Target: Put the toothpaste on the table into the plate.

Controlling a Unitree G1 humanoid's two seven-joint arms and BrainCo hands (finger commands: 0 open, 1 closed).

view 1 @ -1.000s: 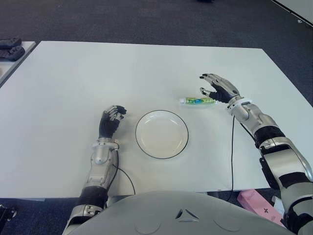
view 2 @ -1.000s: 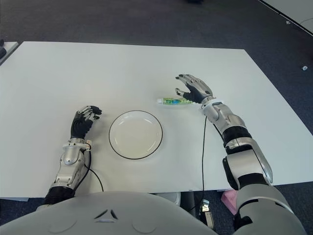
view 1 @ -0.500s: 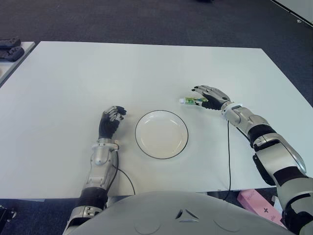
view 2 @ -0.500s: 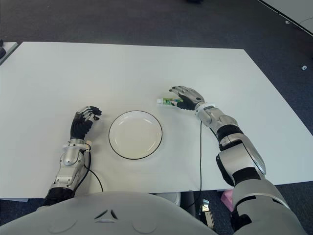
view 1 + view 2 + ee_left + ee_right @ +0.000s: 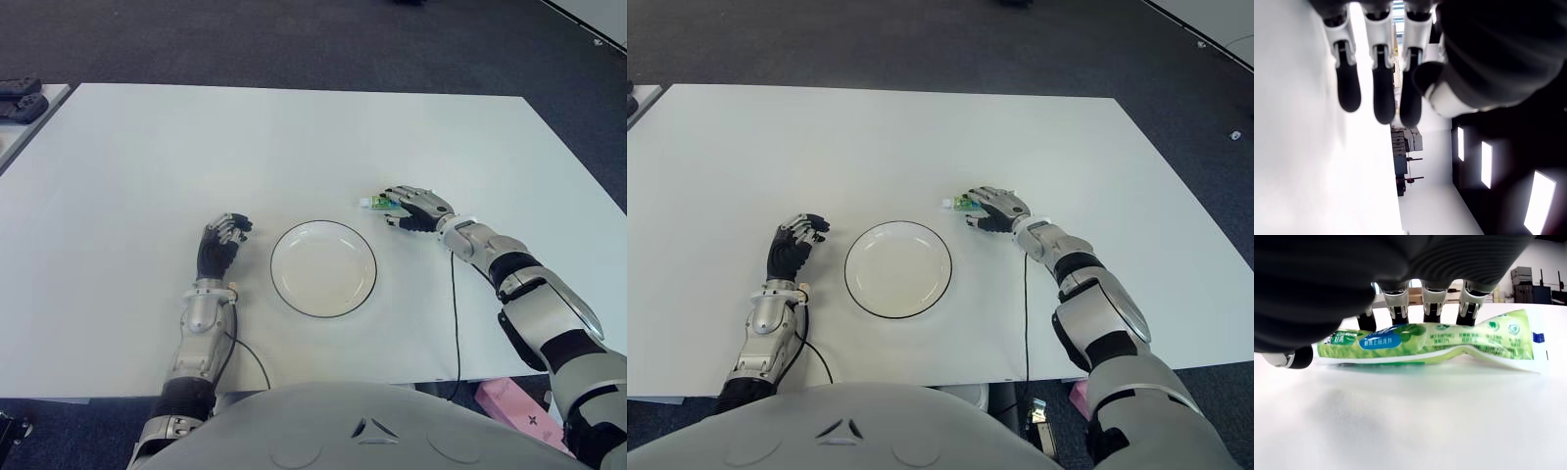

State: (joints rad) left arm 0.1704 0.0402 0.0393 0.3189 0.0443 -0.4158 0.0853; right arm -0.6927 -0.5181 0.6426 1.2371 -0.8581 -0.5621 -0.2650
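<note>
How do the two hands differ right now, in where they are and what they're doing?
The right hand is reached out over the toothpaste, to the right of and beyond the plate; the left hand shows left of the plate, near nothing. The right hand's fingers curl down behind the tube, which lies on the table; the left hand's fingers are curled on nothing. Both are over the table.

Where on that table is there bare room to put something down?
Nearly everywhere: the table is bare across its far half and along both side edges. The plate is empty too. It is crowded only by the right hand, cupped over the toothpaste, and by the left hand left of the plate.
</note>
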